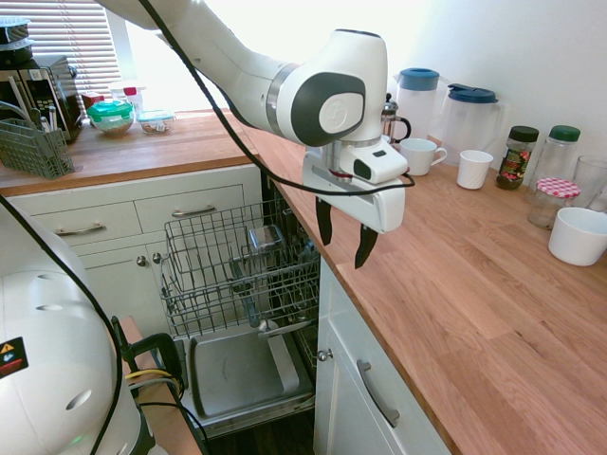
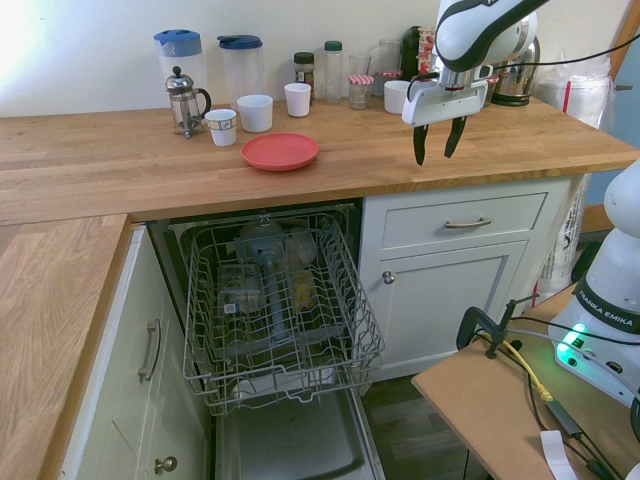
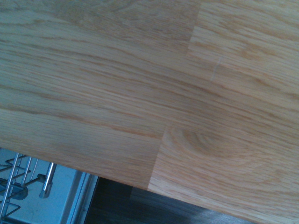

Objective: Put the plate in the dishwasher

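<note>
Two black, tapering fingers (image 2: 434, 160) are mine, spread wide with a clear gap between the tips, and they hold nothing and touch nothing. They hang above the wooden counter (image 2: 70, 165) near its front edge, over the stretch with the white drawer (image 2: 470, 222) beneath.

One plate is my business: the round, shallow, coral-red plastic plate (image 2: 280, 151). It lies flat near the counter's front edge, just above the open dishwasher (image 2: 270, 310), whose grey wire rack is pulled out and whose metal door is down. Behind the plate, toward the back edge by the wall, stand a small patterned white cup (image 2: 221, 127) and a plain white mug (image 2: 255, 113).

I judge that I am at the approach, with the grasp and the loading both ahead of me. Next I should travel along the front edge toward the counter's inner corner, stop over the plate, and come down with one finger inside its rim and one outside. The rim sits low, so I may scrape the wood or push the plate instead of pinching it; coming in from the back, I could knock the cup. Once gripped, it will probably need tilting upright to go between the wires.
</note>
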Controlling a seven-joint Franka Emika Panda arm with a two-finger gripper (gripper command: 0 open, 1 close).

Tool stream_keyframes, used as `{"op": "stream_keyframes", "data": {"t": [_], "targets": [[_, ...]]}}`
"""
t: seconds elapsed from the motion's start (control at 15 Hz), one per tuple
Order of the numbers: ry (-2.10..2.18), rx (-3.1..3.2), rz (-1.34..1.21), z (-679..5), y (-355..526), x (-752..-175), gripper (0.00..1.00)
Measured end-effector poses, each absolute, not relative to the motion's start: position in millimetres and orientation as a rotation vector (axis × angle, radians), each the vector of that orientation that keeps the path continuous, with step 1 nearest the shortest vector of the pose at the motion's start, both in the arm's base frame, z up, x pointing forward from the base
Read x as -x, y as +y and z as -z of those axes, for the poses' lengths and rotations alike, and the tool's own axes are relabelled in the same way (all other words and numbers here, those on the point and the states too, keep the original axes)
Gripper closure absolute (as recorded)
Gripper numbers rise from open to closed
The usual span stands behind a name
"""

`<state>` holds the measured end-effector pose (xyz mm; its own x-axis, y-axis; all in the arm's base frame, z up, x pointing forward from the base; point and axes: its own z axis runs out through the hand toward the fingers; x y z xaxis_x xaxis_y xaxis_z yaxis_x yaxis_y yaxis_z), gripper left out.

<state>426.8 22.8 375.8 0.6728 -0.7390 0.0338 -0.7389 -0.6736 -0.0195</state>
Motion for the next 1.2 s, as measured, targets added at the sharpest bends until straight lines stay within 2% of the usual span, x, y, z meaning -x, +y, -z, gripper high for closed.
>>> {"op": "stream_keyframes", "data": {"t": [0.4, 0.8, 1.2], "targets": [[1.225, 2.816, 0.106, -385, 25, -441, 0.0], [1.168, 2.742, 0.111, -416, 70, -539, 0.0], [1.234, 2.621, 0.028, -402, 122, -625, 0.0]]}}
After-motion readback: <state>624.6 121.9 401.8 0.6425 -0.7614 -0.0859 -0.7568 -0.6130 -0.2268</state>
